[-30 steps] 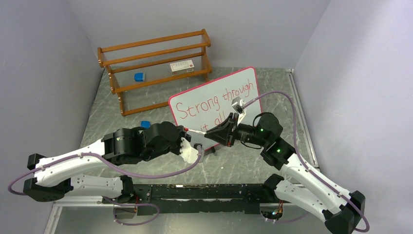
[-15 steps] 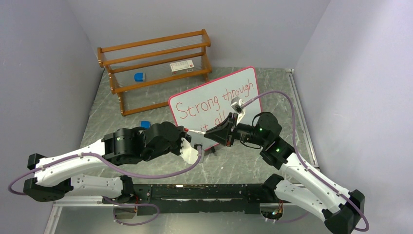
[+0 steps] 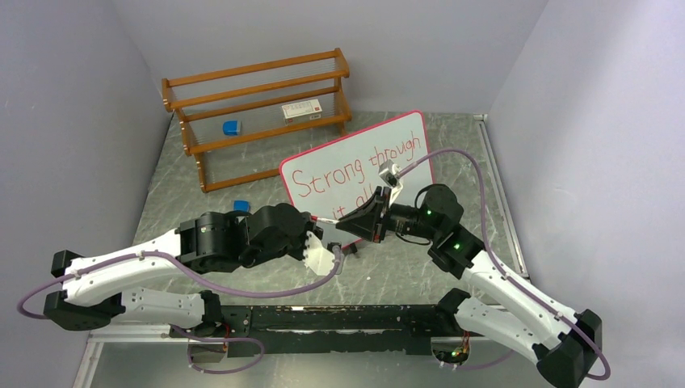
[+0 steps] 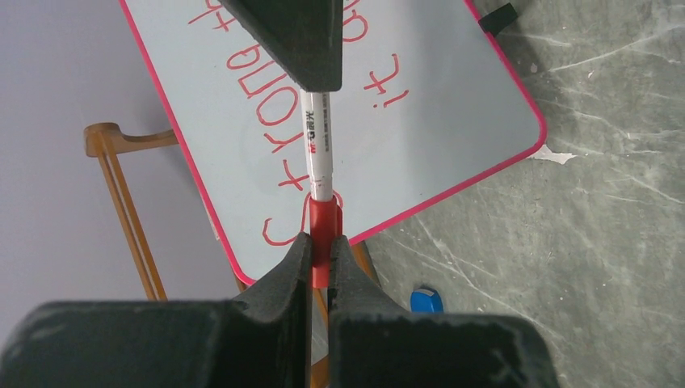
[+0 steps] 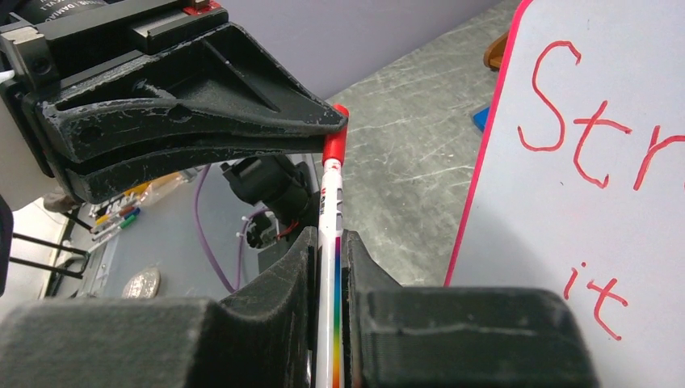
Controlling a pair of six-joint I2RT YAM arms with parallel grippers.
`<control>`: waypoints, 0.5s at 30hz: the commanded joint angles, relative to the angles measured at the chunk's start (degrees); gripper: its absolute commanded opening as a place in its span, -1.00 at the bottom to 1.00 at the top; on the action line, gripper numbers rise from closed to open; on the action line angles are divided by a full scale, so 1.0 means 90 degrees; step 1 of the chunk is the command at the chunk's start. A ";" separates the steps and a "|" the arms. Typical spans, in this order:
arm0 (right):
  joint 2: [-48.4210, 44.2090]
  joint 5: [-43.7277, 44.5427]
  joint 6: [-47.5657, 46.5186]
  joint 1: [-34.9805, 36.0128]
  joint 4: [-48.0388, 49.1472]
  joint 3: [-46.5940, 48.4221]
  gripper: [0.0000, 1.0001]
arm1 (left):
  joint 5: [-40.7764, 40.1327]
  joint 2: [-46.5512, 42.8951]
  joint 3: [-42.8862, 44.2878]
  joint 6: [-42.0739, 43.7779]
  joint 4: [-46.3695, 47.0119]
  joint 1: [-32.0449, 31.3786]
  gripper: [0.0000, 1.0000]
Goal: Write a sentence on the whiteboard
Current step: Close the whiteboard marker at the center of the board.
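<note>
Wooden rack shelves, seen from above, hold a small blue block and a white labelled box; the whiteboard stands just beside, bearing the sentence in red. At the left wrist we see the left gripper clamped on the red cap of a marker. The right wrist shows the right gripper pinching that marker's rainbow-striped barrel.

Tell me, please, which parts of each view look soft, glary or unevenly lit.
Top external: even, soft light, no glare on the whiteboard, the sentence legible. Left wrist: the left fingers nearest the lens are blurred, the marker label crisp. Right wrist: the right fingers are soft in the foreground, the lettering sharp.
</note>
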 commanded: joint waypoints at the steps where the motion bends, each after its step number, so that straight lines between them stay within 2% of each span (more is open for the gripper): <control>1: 0.0089 -0.0083 0.0108 -0.0030 0.0419 0.0030 -1.00 | 0.0177 0.0109 0.0352 0.0000 -0.0144 -0.0162 -0.90; 15: 0.0428 -0.0144 0.0483 -0.0031 0.1573 -0.0260 -1.00 | 0.0097 0.0420 0.0586 -0.0012 -0.0130 -0.0478 -0.90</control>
